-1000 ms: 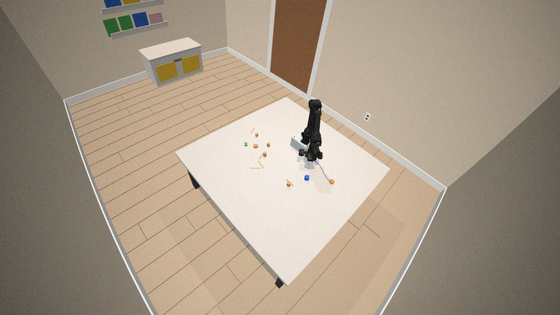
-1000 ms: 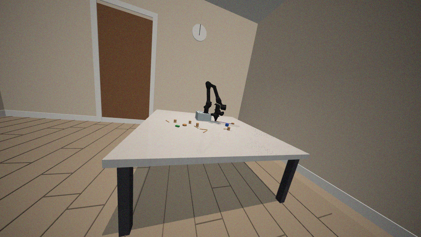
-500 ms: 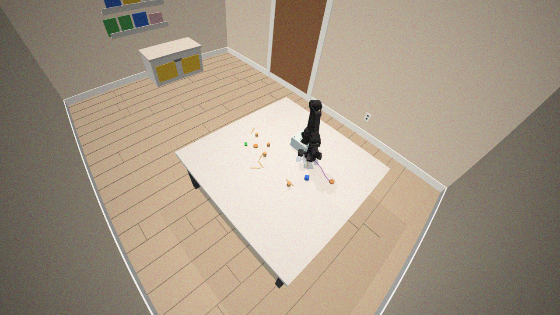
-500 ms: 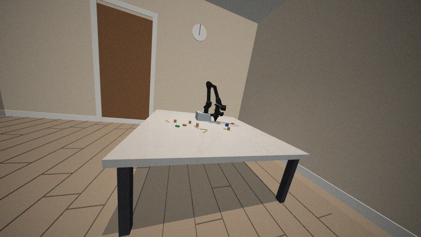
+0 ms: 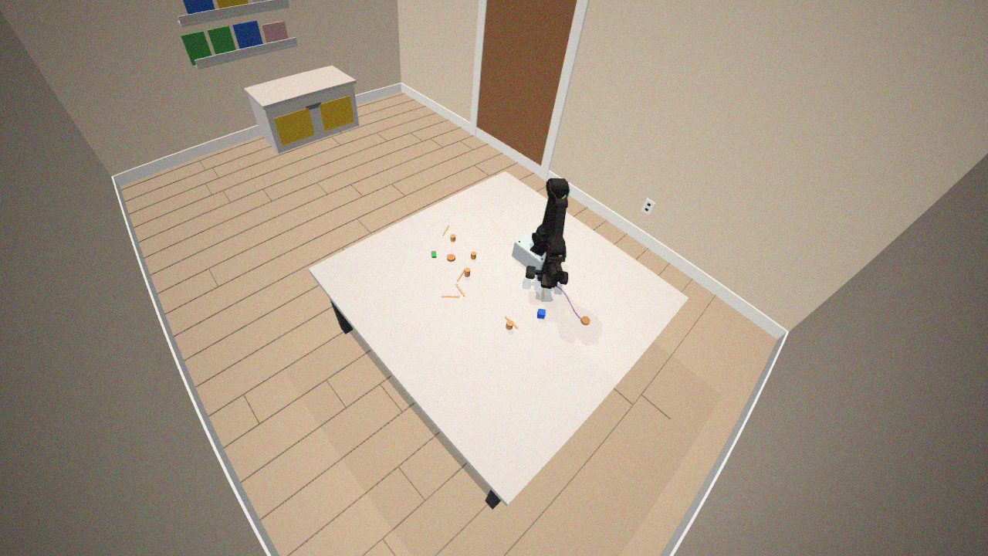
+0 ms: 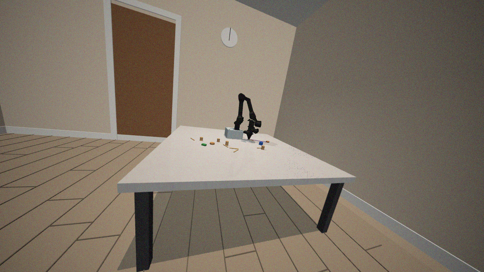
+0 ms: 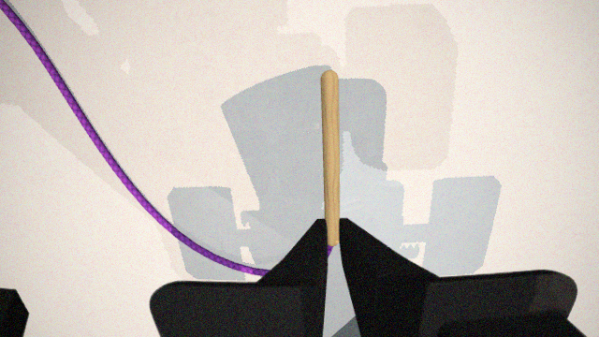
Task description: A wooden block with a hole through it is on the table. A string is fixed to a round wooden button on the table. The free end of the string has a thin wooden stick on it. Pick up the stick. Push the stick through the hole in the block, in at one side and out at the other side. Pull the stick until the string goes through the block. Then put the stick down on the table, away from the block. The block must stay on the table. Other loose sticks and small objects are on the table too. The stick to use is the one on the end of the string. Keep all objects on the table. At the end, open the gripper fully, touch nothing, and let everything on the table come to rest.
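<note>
1. At the left of your top view, toward the table's (image 5: pixel 441 373) (image 6: pixel 203 165) left corner, you have a small green piece (image 5: pixel 434 254) (image 6: pixel 203 144), with loose sticks, short wooden cylinders and a round wooden disc (image 5: pixel 450 257) (image 6: pixel 212 143) scattered near it.
2. Farther right, a cylinder (image 5: pixel 509 324) (image 6: pixel 262 147) stands beside a loose stick, well in from the table's near corner.
3. Your arm (image 5: pixel 554 219) (image 6: pixel 250 107) stands on a pale grey box (image 5: pixel 526 252) (image 6: pixel 234 133), inward from the upper-right edge. It rises to a high bend, then its forearm slopes down to the claw (image 5: pixel 544 284) (image 6: pixel 248 138) (image 7: pixel 332 227), which points down low over the table.
4. Your claw is clamped on the task's stick (image 5: pixel 543 293) (image 7: pixel 330 150), near its string end; the rest of the stick sticks out past the fingertips.
5. Just beyond the stick lies a blue cube (image 5: pixel 541 313) (image 6: pixel 261 143); you cannot tell from here whether it has a hole.
6. The purple string (image 5: pixel 569 300) (image 6: pixel 258 140) (image 7: pixel 112 164) curves from the claw to the round wooden button (image 5: pixel 585 320) (image 6: pixel 267 141), the rightmost piece, toward the table's lower-right edge.
</note>
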Robot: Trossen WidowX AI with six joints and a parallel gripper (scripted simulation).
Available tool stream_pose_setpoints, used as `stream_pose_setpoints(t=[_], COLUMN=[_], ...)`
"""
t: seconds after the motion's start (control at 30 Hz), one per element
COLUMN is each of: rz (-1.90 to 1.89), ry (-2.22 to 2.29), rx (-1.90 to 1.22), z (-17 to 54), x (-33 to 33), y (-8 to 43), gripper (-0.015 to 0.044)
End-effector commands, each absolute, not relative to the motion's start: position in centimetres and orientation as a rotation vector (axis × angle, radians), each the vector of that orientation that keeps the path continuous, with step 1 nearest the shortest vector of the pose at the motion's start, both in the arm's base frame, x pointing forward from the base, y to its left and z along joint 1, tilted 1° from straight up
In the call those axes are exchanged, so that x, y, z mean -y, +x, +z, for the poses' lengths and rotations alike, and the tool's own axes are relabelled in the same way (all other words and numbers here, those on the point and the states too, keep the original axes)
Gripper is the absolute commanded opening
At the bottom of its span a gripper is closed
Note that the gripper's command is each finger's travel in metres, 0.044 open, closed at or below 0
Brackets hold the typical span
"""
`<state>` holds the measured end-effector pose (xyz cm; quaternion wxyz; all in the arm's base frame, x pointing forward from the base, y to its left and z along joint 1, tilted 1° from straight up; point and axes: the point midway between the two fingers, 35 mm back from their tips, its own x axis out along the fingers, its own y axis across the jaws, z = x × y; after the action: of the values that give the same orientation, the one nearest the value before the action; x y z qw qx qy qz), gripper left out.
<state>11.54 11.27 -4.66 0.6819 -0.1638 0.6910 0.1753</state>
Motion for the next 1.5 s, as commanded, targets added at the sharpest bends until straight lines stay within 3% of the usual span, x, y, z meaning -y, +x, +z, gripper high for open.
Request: stream_pose_setpoints(t=[0.0,1.47], rz=[0.394,0.394], ry=[-0.376,-0.375], rx=[-1.554,-1.551], z=[-4.7,-4.9], x=[-11.5,-14.1], y=[12.1,17.3], gripper=[0.0000,0.0000])
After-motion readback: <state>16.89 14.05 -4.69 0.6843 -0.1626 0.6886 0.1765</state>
